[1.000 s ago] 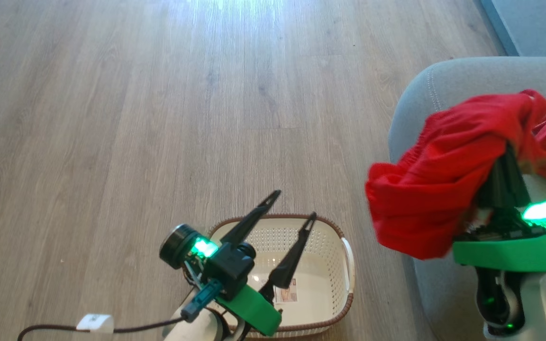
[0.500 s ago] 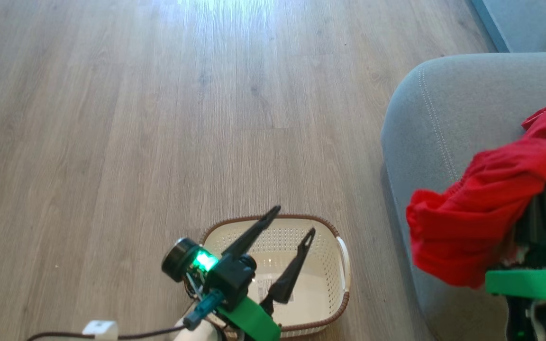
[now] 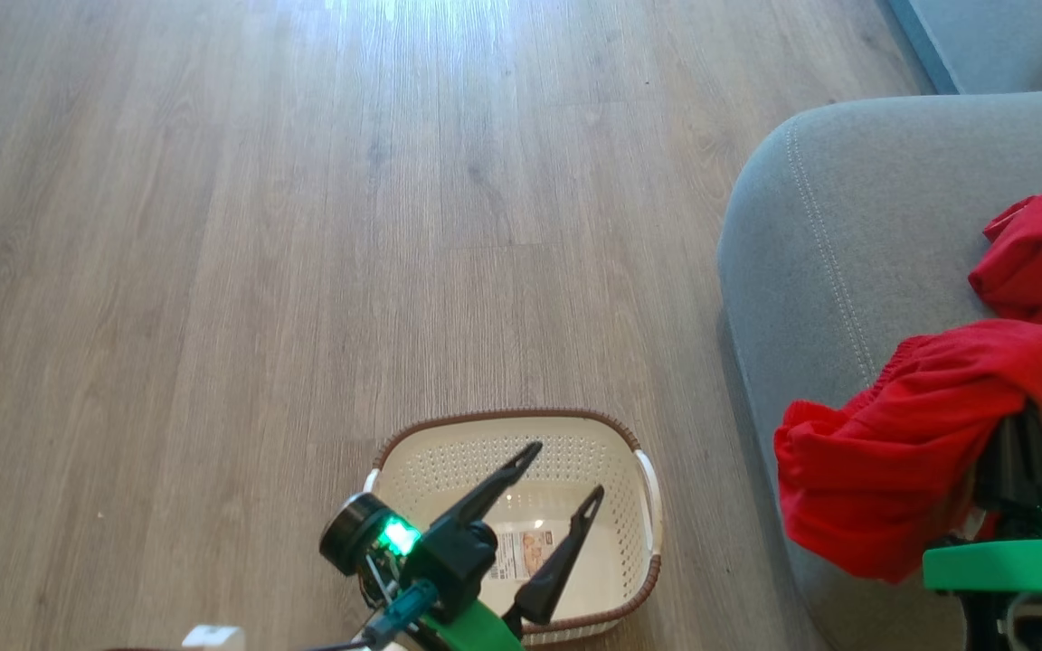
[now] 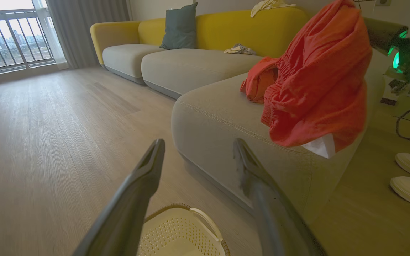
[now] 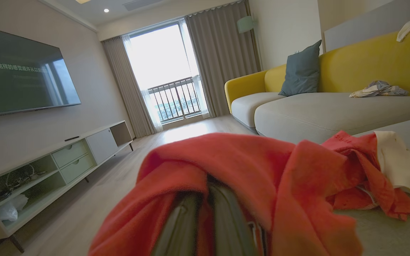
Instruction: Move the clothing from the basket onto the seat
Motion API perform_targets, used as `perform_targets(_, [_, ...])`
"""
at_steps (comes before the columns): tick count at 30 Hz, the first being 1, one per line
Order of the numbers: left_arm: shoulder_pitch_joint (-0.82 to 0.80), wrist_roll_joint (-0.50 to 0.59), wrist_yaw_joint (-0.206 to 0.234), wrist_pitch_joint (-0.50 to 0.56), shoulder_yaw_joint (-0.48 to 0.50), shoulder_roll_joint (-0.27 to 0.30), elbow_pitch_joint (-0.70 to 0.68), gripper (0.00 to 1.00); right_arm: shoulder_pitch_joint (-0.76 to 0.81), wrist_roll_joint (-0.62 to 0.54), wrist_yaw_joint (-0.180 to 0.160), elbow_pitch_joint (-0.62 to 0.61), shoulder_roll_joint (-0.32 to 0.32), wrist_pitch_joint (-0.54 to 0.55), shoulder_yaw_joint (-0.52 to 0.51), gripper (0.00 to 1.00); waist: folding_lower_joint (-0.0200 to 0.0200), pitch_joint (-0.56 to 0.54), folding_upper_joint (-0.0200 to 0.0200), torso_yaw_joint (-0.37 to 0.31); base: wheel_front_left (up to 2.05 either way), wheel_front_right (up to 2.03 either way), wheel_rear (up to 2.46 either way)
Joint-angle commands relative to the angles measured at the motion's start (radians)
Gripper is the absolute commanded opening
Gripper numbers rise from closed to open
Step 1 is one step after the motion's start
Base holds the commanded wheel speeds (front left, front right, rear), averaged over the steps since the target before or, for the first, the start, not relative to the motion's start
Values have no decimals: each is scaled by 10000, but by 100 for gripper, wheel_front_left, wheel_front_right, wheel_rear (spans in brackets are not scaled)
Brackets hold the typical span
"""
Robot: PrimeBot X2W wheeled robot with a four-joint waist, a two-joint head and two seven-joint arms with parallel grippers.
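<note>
Now the right gripper (image 3: 1020, 443), clamped on a red garment (image 3: 892, 461), hangs over the seat (image 3: 810, 235) edge at 4 o'clock. Move inward toward 2 o'clock, lower, then release. The left gripper (image 3: 564, 468) hovers spread over the empty basket (image 3: 449, 443) at 6 o'clock.

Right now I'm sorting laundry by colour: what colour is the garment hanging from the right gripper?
The garment is bright red, clearest in head view.
</note>
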Motion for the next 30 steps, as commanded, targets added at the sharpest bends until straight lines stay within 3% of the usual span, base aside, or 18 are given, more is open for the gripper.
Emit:
perform_targets(1, [-244,-21,-56,-49,225,-20,-266,100,-133,15,0,-288,-76,-65,249,0,0,-5,0,2,0,0,0])
perform_targets(21, [-116,-119,-129,-49,228,-20,4,100,-197,78,0,28,-76,-65,301,0,0,-42,0,19,0,0,0])
perform_targets(30, [-181,-75,-108,-49,292,-20,-118,100,-302,-53,0,-193,-76,-65,283,0,0,35,0,-672,0,0,0])
